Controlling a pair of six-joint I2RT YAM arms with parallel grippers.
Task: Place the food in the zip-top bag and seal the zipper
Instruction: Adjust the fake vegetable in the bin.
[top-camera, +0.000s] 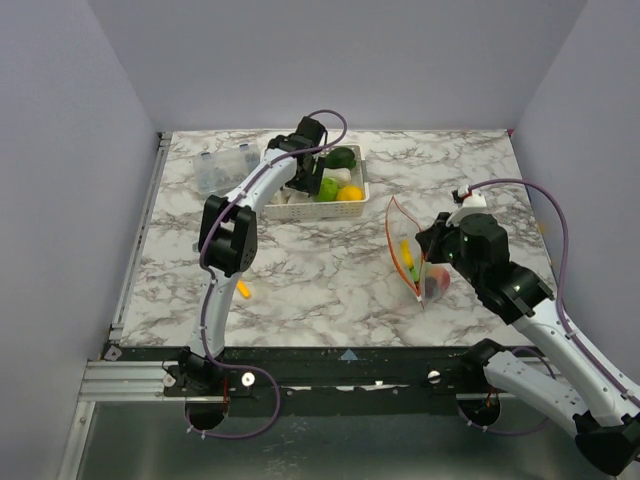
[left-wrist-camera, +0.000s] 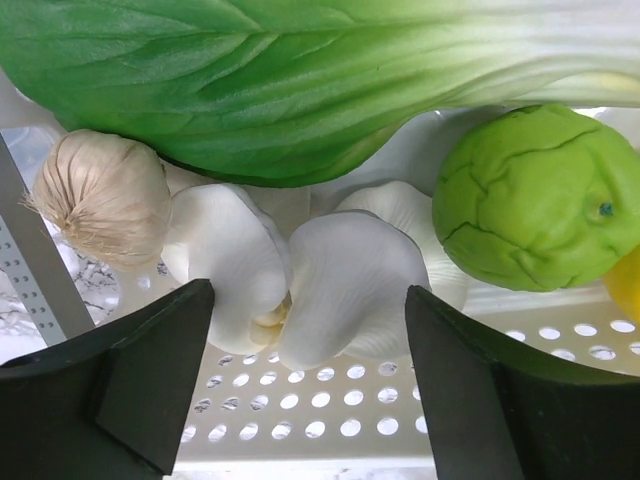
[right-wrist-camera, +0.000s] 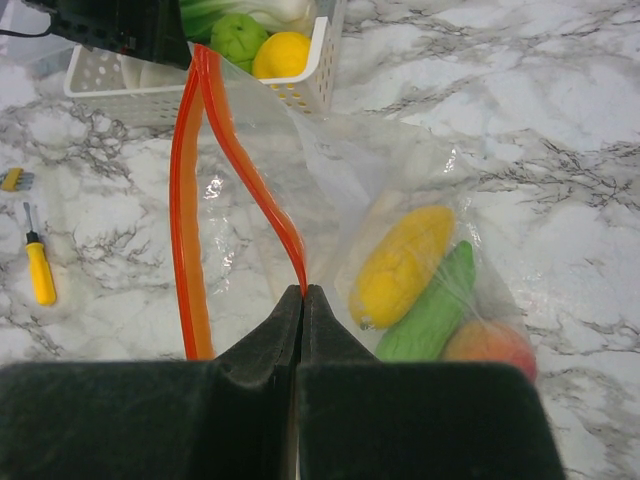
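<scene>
The clear zip-top bag (right-wrist-camera: 400, 190) lies on the marble at the right (top-camera: 412, 262), mouth open. Its orange zipper (right-wrist-camera: 250, 170) splits into two strips. Inside are a yellow corn (right-wrist-camera: 400, 265), a green vegetable (right-wrist-camera: 430, 310) and a red-orange fruit (right-wrist-camera: 490, 345). My right gripper (right-wrist-camera: 303, 292) is shut on one zipper strip. My left gripper (left-wrist-camera: 310, 330) is open inside the white basket (top-camera: 357, 187), jaws on either side of white oyster mushrooms (left-wrist-camera: 340, 285). Next to them lie a garlic bulb (left-wrist-camera: 100, 195), a leafy green (left-wrist-camera: 300, 70), a green cabbage (left-wrist-camera: 530, 195) and a yellow fruit (left-wrist-camera: 625, 285).
A clear compartment box (top-camera: 222, 168) stands at the back left. A small yellow-handled tool (top-camera: 243, 290) lies on the marble near the left arm and also shows in the right wrist view (right-wrist-camera: 40, 270). Grey walls close in the table on three sides.
</scene>
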